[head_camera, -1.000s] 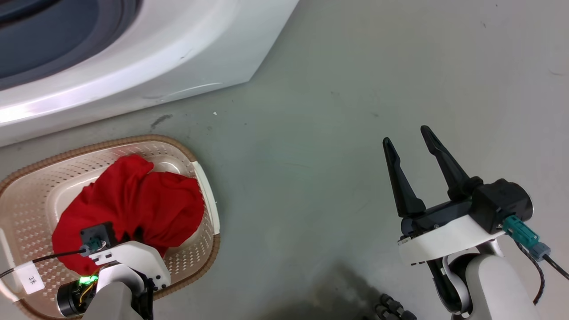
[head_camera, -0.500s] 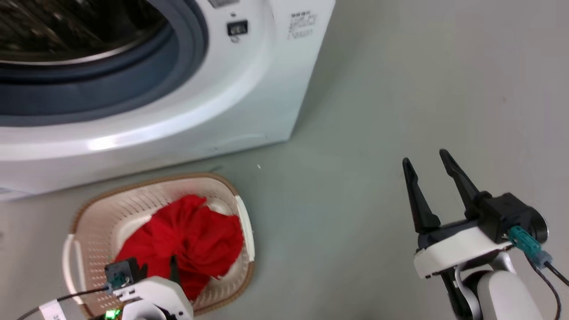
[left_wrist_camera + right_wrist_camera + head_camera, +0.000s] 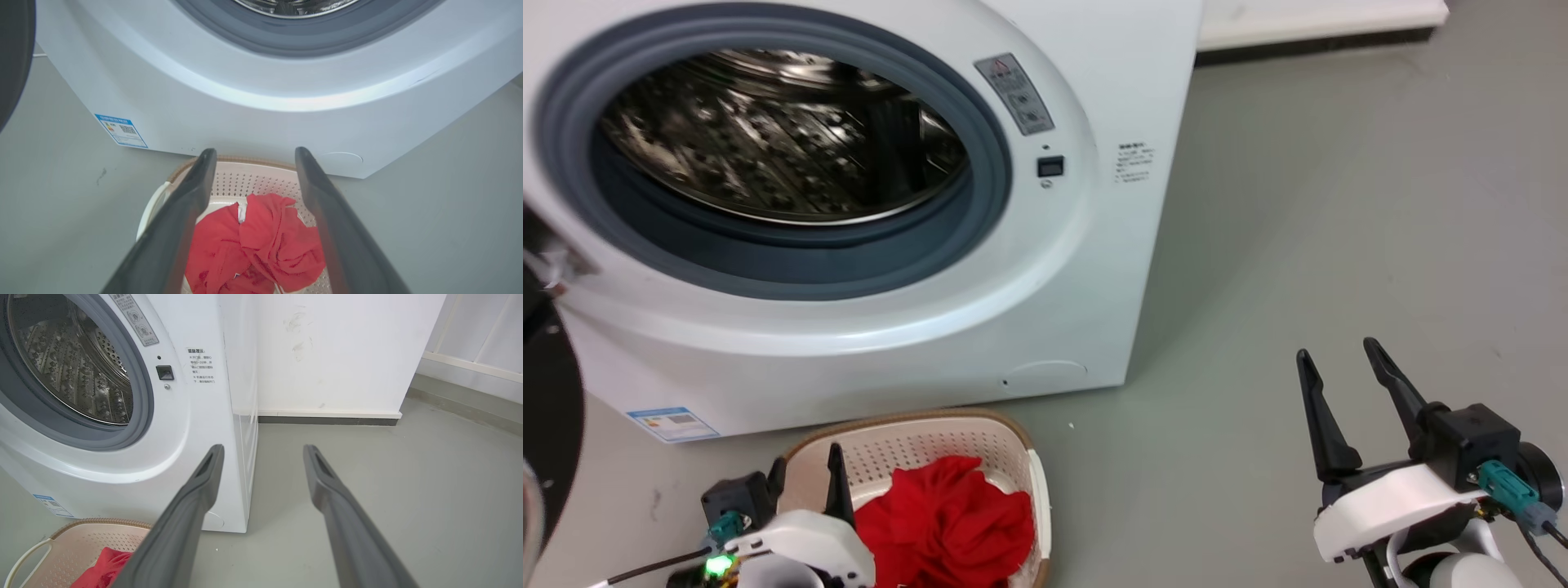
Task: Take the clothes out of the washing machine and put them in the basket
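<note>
Clothes (image 3: 261,241) heaped in the basket (image 3: 245,179) before the washing machine (image 3: 1094,286).
They lie below the left jaws, which stand apart, gripping nothing; the right jaws, likewise apart, hover over floor (image 3: 1339,204) well aside.

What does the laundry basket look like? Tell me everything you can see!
The basket is cream plastic, dotted with little holes, with a brown woven-looking rim and white handles. It is a rounded rectangle standing upright on the grey floor, close in front of the washing machine. Crumpled red clothes lie piled inside it, resting against its walls.
</note>
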Tool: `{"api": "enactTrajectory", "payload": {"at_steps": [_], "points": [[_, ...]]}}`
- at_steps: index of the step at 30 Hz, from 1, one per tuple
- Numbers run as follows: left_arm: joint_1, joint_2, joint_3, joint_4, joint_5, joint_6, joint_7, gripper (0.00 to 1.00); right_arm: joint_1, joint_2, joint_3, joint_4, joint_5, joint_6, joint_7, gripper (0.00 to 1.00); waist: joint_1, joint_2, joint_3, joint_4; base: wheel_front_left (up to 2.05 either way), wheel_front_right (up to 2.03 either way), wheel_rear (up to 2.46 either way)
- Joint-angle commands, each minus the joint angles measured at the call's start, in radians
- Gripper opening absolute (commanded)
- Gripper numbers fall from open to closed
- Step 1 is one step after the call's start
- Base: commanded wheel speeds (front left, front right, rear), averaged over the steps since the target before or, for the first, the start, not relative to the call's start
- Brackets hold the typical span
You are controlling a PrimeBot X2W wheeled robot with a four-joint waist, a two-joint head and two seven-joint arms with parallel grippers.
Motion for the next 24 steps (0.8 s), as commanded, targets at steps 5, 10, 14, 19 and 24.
{"api": "enactTrajectory", "payload": {"at_steps": [5,10,14,19,24], "points": [[0.047,-0.002,-0.022,-0.199,0.031,0.004,-0.002,1.0,0.051,0.001,-0.023,-0.028,-0.012,-0.001,0.019,1.0,0.0002,-0.0001,-0.097,0.068,0.0,0.0,0.0],[0.081,-0.002,-0.05,-0.376,0.074,0.002,-0.002,1.0,0.084,0.001,-0.031,-0.044,-0.016,-0.001,0.026,1.0,0.0002,-0.0001,-0.135,0.092,0.0,0.0,0.0],[0.109,-0.002,-0.071,-0.459,0.101,0.001,-0.002,1.0,0.102,0.001,-0.033,-0.052,-0.019,-0.001,0.033,1.0,0.0002,-0.0001,-0.156,0.105,0.0,0.0,0.0],[0.152,0.011,-0.097,-0.553,0.134,0.01,0.001,1.0,0.124,0.001,-0.031,-0.064,-0.025,-0.001,0.042,1.0,0.0002,-0.0001,-0.174,0.117,0.0,0.0,0.0],[0.207,0.025,-0.107,-0.632,0.154,0.023,0.035,1.0,0.145,0.001,-0.03,-0.076,-0.028,-0.001,0.049,1.0,0.0002,-0.0001,-0.19,0.123,0.0,0.0,0.0]]}}
